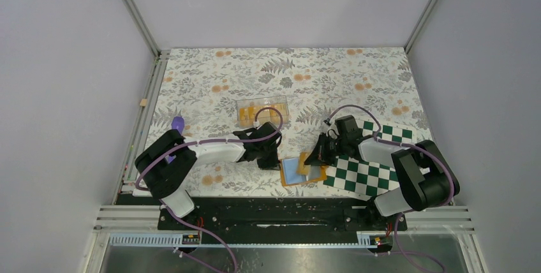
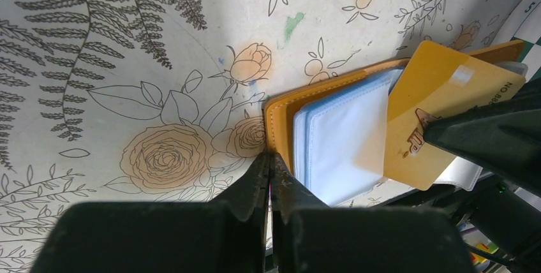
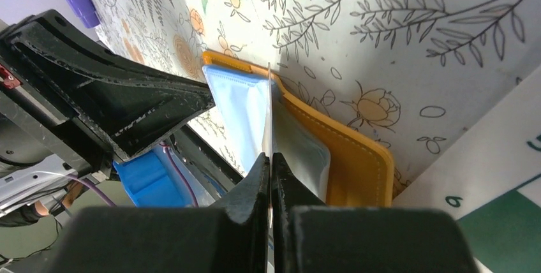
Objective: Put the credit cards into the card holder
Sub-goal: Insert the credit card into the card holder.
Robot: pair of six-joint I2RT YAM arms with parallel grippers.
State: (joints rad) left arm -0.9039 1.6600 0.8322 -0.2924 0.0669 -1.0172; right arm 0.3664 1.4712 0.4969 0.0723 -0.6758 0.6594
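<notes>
The card holder (image 1: 292,172) lies open near the front edge, orange with light-blue pockets (image 2: 344,139). My right gripper (image 3: 270,158) is shut on one orange-yellow credit card (image 2: 440,104), seen edge-on in the right wrist view, its left end tucked at the light-blue pocket. My left gripper (image 2: 271,158) is shut on the holder's left orange edge (image 2: 281,120). In the top view the left gripper (image 1: 275,158) and right gripper (image 1: 316,158) flank the holder. More credit cards (image 1: 252,115) lie in a clear box.
The clear plastic box (image 1: 261,110) stands behind the holder, mid-table. A green-and-white chequered board (image 1: 363,174) lies to the right, under the right arm. A purple object (image 1: 178,122) sits at the left. The table's front edge runs just below the holder.
</notes>
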